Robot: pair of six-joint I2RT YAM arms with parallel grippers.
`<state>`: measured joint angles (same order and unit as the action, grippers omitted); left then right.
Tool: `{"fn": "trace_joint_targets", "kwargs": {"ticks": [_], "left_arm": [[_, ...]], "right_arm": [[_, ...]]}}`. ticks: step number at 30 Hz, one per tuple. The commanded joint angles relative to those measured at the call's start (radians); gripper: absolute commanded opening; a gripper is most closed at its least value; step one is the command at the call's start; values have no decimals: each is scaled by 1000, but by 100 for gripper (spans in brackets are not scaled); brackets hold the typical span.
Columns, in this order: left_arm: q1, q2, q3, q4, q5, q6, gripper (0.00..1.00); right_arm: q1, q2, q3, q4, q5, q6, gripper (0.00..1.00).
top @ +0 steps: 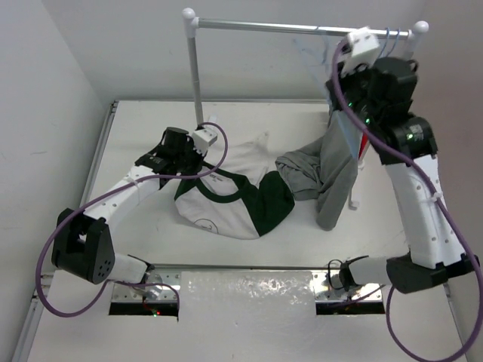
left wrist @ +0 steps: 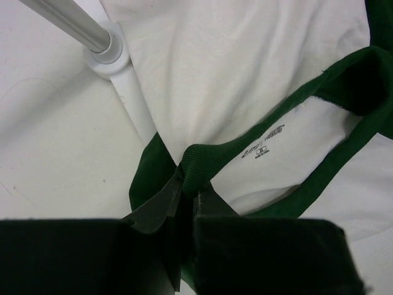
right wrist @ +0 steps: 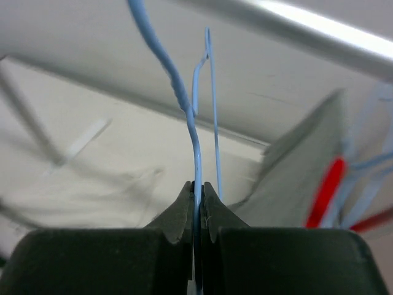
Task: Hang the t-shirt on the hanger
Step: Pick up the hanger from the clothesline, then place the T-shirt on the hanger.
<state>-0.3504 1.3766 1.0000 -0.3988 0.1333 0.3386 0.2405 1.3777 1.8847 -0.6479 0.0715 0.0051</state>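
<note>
The t-shirt, green and off-white, lies crumpled on the white table, its collar toward the left arm. My left gripper is shut on the green collar band, with the neck label just beyond it on the pale fabric. My right gripper is raised near the rack's rail and shut on one shoulder of the pale-blue wire hanger; the jaws pinch the wire. The hanger's triangle shows faint and blurred in the top view.
A clothes rack stands at the back: rail, left post, post foot. A grey garment and a red garment hang on like hangers at the rail's right end, close to my right gripper.
</note>
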Motion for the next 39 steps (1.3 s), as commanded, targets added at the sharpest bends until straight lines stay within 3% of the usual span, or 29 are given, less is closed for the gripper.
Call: {"fn": "trace_joint_targets", "kwargs": {"ticks": [1,5,11,15,16,25,28,32,35,36,38,39], "left_arm": [[-2,9,22,64,-17,-4,0],[-2,39,40,71,-23,-9,2],[-2,79,66,75,-61,-16,8],[-1,102,57,84,-81,-16,31],[-1,108,57,87,-87,-16,32],[2,153,54,81,-208,-32,33],[2,115,52,74,-233,-32,46],[2,58,42,69,-225,-29,55],[2,39,34,60,-218,-12,52],[2,42,32,51,-218,-9,46],[2,67,29,29,-210,-1,21],[2,71,31,22,-202,2,17]], "right_arm": [[133,-60,-164,51,-61,-69,0],[314,-147,-355,132,-108,-105,0],[352,-271,-648,244,-154,-25,0],[355,-324,-843,306,-196,19,0],[356,-327,-899,318,-209,42,0],[375,-339,-1032,514,-400,147,0],[390,-298,-1033,539,-429,157,0],[410,-244,-1032,567,-444,167,0],[421,-203,-1018,594,-457,165,0],[422,-192,-1010,591,-454,161,0],[421,-161,-994,587,-447,153,0],[421,-155,-989,588,-447,151,0]]}}
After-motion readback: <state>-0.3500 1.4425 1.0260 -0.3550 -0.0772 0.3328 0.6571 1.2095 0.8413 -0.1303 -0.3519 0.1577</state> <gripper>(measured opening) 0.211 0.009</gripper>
